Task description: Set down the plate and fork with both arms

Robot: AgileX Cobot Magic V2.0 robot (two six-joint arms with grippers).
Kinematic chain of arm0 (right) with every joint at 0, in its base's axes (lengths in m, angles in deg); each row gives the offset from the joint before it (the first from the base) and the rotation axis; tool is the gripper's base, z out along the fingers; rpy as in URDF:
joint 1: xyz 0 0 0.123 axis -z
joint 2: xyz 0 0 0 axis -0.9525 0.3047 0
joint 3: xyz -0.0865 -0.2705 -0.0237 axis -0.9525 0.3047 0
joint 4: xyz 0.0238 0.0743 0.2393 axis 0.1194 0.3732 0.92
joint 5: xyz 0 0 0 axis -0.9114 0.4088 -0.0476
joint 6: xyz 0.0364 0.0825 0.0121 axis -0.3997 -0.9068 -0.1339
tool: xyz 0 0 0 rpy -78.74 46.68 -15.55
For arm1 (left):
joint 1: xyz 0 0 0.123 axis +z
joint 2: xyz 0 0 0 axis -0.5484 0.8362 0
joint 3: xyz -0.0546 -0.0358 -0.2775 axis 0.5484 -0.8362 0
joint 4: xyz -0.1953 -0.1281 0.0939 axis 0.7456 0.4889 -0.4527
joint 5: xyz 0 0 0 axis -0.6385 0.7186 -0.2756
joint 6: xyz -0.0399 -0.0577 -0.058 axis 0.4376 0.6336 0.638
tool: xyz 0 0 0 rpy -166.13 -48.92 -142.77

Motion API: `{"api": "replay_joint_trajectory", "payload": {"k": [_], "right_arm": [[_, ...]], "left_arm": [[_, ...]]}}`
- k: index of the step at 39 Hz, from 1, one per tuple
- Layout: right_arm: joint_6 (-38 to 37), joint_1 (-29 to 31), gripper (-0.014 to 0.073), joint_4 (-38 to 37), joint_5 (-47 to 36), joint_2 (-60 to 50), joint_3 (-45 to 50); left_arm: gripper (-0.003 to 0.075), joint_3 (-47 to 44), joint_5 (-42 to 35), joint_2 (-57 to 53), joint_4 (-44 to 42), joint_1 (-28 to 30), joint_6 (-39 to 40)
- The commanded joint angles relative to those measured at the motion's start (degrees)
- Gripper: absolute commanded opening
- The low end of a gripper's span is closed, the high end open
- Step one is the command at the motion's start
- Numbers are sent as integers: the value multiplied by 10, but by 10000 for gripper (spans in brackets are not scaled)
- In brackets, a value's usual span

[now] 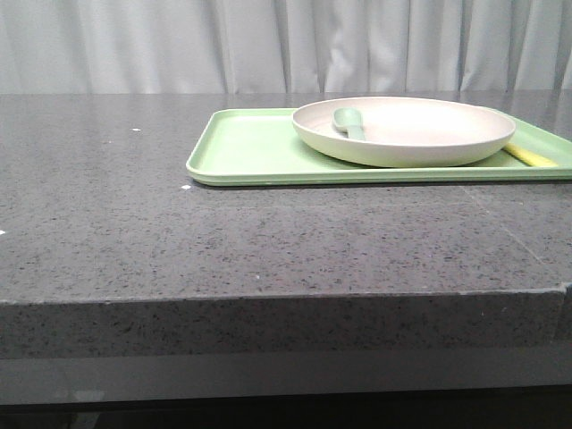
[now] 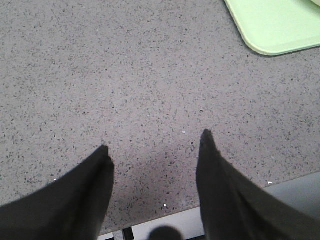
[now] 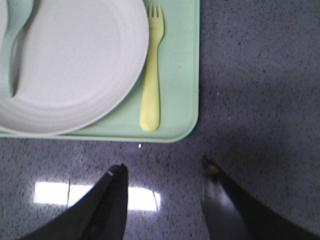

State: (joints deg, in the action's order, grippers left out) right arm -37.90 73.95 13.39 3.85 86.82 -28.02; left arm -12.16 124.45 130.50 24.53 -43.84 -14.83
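Your right gripper [image 3: 165, 167] hung spread and empty over bare bench [image 1: 107, 223], the fork [image 3: 151, 75] just beyond its fingertips on the tray [image 1: 250, 152], touching the plate [image 1: 429, 134]. Your left gripper [image 2: 152, 142] gaped apart too, well clear. One plate, one fork, one spoon [image 1: 349, 123], apparently lying in the plate toward its left side.

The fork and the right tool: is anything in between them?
Only the tray's rim and bare countertop separate the fork from the right tool, per the right wrist view.
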Motion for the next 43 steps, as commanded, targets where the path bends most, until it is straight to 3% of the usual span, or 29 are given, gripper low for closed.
{"api": "replay_joint_trajectory", "payload": {"k": [1, 18, 22, 27, 29, 34, 43], "right_arm": [[12, -6, 374, -1, -36, -76, 41], [15, -8, 374, -1, -38, -314, 236], [15, -8, 357, -1, -54, -354, 263], [15, -8, 223, -1, -79, -401, 288], [15, -8, 130, -1, -82, -411, 291], [15, -8, -76, -1, -81, -415, 292], [14, -8, -67, 4, -90, -414, 292]], "left_arm": [[376, 14, -37, -3, 3, 1, -1], [375, 14, -38, -3, 3, 1, -1], [339, 14, -46, -3, -2, 1, -1], [232, 14, -53, -3, -18, 1, 1], [175, 14, -58, -3, -27, 1, 21], [-17, 14, -78, -3, -65, 1, 66], [-18, 14, -83, -3, -65, 1, 66]]}}
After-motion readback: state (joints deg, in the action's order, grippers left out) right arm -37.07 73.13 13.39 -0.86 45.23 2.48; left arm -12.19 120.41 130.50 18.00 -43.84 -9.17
